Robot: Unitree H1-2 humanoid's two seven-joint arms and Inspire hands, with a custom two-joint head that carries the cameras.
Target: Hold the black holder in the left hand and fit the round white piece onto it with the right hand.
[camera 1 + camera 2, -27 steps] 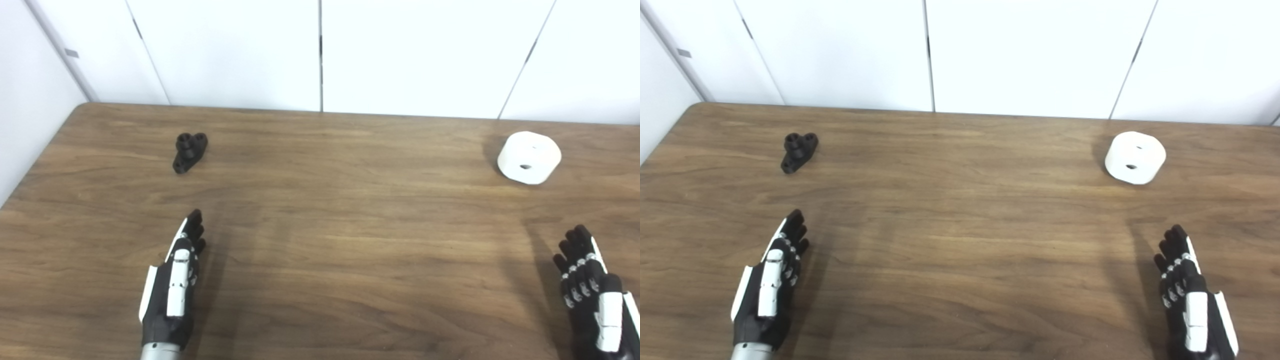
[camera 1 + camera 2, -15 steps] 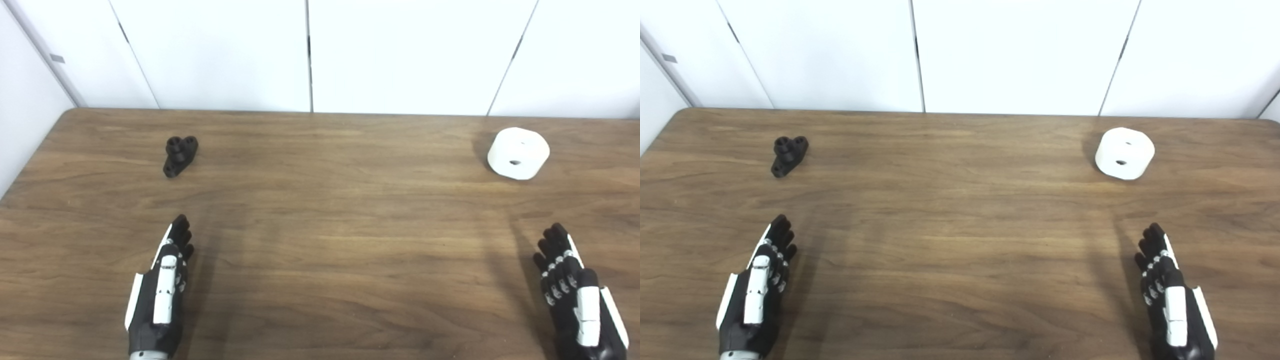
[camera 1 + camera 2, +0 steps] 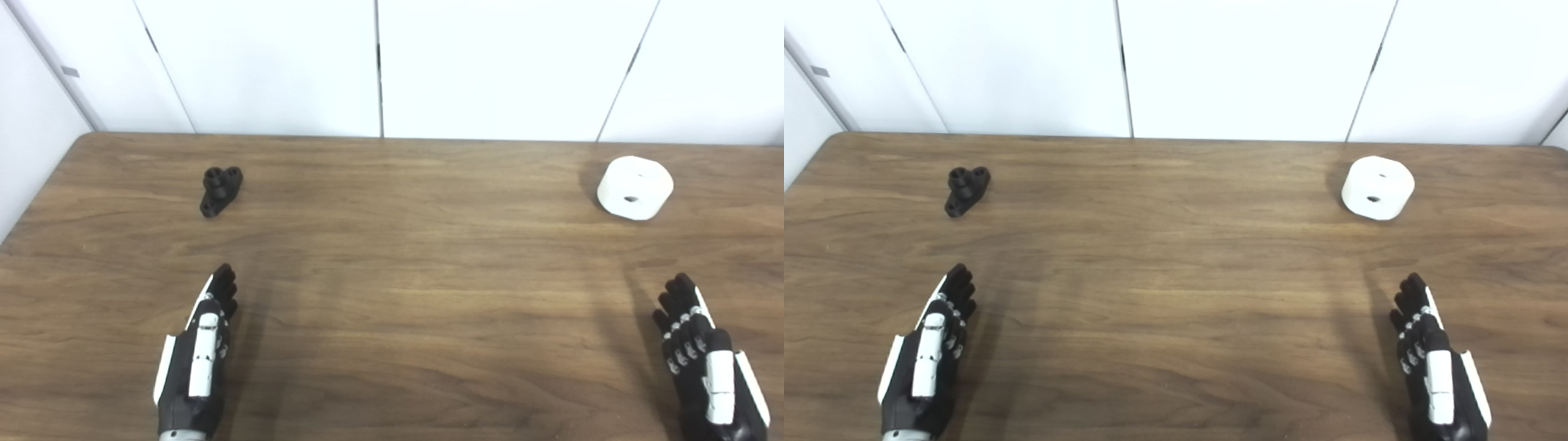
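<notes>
black holder (image 3: 220, 190) is sitting flat on its flange at the far left of the wooden table (image 3: 392, 288), round boss pointing up, nothing touching it. round white piece (image 3: 635, 196) is sitting at the far right, well apart from the holder, one hole showing on its top face and one on its near side. each part is lying on the side of the hand meant to take it, so likely no cross-reach needed. left hand (image 3: 195, 361) is hovering near the front edge, fingers straight and held together, holding nothing, well short of the holder and pointing roughly toward it. right hand (image 3: 704, 367) is mirroring it at near right, fingers extended, empty, well short of the white piece. judging from this, no grasp begun; next is probably the left hand reaching far to pick up the holder.
</notes>
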